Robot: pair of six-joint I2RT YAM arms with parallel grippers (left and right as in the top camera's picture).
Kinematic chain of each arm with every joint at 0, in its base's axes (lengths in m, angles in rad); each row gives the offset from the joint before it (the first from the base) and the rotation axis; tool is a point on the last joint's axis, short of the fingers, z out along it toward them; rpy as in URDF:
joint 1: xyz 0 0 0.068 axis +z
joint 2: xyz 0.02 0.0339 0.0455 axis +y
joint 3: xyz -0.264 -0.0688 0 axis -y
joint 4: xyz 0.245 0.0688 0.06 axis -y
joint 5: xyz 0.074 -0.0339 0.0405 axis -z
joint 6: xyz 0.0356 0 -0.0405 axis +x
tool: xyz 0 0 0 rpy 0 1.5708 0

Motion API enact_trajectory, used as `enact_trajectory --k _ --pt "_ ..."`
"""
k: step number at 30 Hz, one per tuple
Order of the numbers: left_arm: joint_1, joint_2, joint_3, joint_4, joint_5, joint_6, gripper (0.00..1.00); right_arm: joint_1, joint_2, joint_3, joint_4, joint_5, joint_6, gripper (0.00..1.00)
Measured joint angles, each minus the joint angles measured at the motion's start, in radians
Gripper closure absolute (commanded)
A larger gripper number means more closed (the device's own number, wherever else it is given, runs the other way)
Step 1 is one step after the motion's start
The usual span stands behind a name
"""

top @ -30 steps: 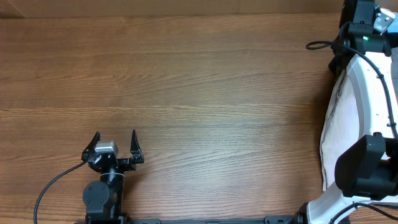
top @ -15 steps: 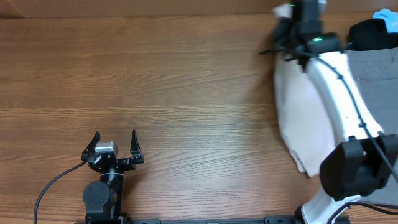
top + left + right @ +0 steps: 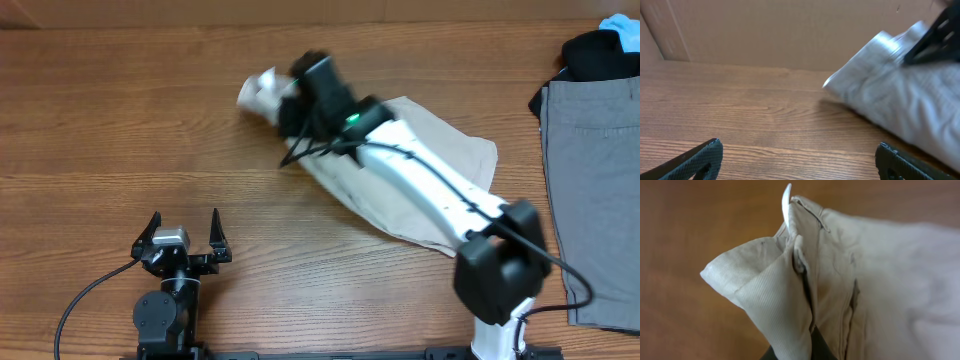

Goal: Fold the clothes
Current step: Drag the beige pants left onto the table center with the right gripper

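Wood-grain table (image 3: 150,120), seen from overhead, with a grey garment (image 3: 590,190) lying flat along its right edge, partly cut off by the frame. A black bundle of cloth (image 3: 600,55) lies at the garment's far end, and a small blue item (image 3: 622,25) sits just beside it in the far right corner. A plain brown cardboard wall (image 3: 765,30) borders the table's far side.

The wood-grain table (image 3: 150,120) carries beige shorts (image 3: 455,150), spread from its middle toward the right edge. A grey garment (image 3: 590,180) lies along the right edge, with a black cloth (image 3: 595,55) and a blue scrap (image 3: 622,22) at the far right corner.
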Motion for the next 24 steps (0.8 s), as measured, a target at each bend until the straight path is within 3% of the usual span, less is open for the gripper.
enact_trajectory --k 7,9,10,15,24 --pt "0.0 0.0 0.0 0.0 0.0 0.0 0.0 0.111 0.026 0.0 0.038 -0.013 0.018 0.85" --pt "0.0 0.0 0.0 0.0 0.0 0.0 0.0 0.127 0.026 0.0 0.034 -0.021 0.021 0.59" --pt "0.0 0.0 0.0 0.0 0.0 0.0 0.0 0.134 0.026 0.0 0.032 -0.024 0.022 0.54" --pt "0.0 0.0 0.0 0.0 0.0 0.0 0.0 0.142 0.026 0.013 0.0 -0.022 -0.006 0.49" --pt "0.0 0.0 0.0 0.0 0.0 0.0 0.0 -0.031 -0.003 0.316 -0.455 0.121 -0.027 0.33"
